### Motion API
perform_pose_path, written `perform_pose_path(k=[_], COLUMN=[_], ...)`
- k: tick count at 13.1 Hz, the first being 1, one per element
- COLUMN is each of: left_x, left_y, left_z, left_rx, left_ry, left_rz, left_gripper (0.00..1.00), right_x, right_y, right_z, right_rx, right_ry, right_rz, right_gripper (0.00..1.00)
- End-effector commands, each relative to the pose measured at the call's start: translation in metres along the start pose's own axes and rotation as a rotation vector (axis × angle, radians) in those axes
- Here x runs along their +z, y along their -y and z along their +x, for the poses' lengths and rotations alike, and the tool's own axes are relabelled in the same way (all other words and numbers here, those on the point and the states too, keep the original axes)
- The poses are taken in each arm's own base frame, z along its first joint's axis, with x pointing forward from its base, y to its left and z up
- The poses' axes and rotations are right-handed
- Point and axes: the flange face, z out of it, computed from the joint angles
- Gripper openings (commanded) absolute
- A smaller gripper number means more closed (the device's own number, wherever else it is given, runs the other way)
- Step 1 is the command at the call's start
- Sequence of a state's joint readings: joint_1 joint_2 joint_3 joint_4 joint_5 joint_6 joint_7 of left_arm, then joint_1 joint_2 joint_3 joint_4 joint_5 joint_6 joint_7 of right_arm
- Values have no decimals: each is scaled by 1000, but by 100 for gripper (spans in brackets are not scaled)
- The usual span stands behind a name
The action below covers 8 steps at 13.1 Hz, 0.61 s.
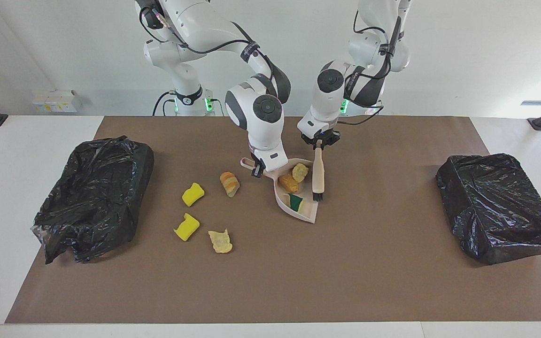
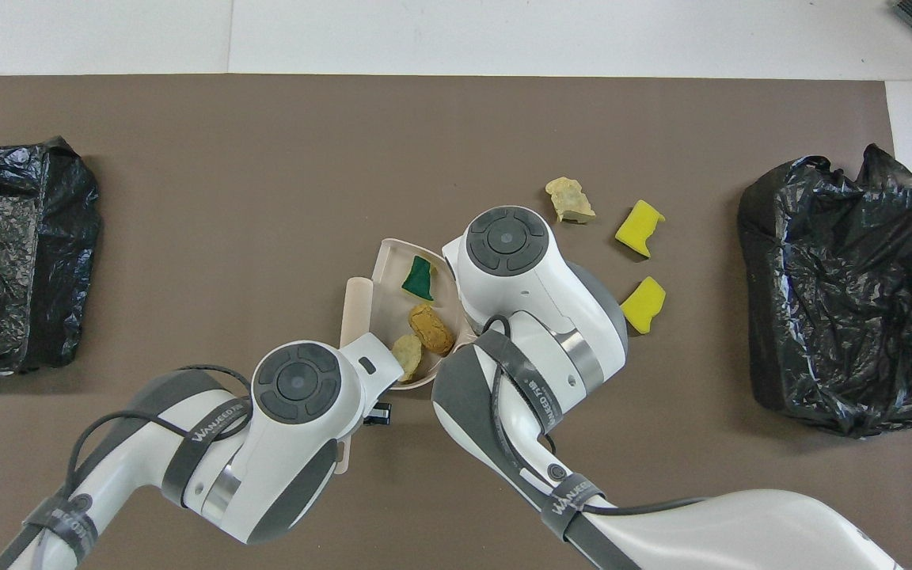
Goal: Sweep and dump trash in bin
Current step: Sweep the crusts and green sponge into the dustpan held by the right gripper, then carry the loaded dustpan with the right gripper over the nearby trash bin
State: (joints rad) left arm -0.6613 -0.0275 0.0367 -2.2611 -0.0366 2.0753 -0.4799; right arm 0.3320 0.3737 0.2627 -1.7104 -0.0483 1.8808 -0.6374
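In the overhead view both wrists hide their own hands, the brush grip and the dustpan handle; the facing view shows them. The right hand [image 1: 257, 170] is clamped on the handle of the dustpan [image 1: 309, 210], a smooth beige plastic scoop whose flat open lip points away from the robots and toward the left arm's end of the desk [image 1: 345, 281]. The left hand [image 1: 319, 143] grips the handle end of the brush [image 1: 318, 176], a slim beige stick with dark bristles. Its long axis runs away from the robots, bristle end down at the dustpan's open lip.

Three scraps lie in the pan: a green-and-yellow sponge [image 1: 295, 202] nearest the lip, an orange crusty chunk [image 1: 289, 183] and a paler yellowish chunk [image 1: 300, 172] nearer the handle. On the brown mat, toward the right arm's end, lie a striped bread chunk [image 1: 229, 183], two blocky yellow sponges [image 1: 192, 194] [image 1: 186, 226] and a ragged tan scrap [image 1: 220, 241] farthest from the robots.

A crinkled black bag-lined bin [image 1: 93, 197] sits at the right arm's end; another bin [image 1: 500, 206] sits at the left arm's end, cut off by the frame edge in the overhead view.
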Motion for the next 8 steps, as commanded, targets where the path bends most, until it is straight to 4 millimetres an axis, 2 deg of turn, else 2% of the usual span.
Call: perform_pose_path(k=[1, 3, 5, 8], left_x=[-38, -53, -50, -54], left_y=[34, 43, 45, 45], left_z=[28, 26, 6, -3], left_rx=[-73, -91, -66, -94], left_ry=[28, 30, 89, 102], left_rz=[-11, -17, 6, -31], left_gripper=[0, 0, 0, 0], right_x=[-5, -29, -59, -105], right_y=[5, 7, -6, -20], right_z=[-7, -22, -51, -97], right_rx=[10, 66, 119, 193], right_ry=[9, 7, -17, -45], right_rz=[22, 19, 5, -24], right_gripper=[0, 0, 0, 0])
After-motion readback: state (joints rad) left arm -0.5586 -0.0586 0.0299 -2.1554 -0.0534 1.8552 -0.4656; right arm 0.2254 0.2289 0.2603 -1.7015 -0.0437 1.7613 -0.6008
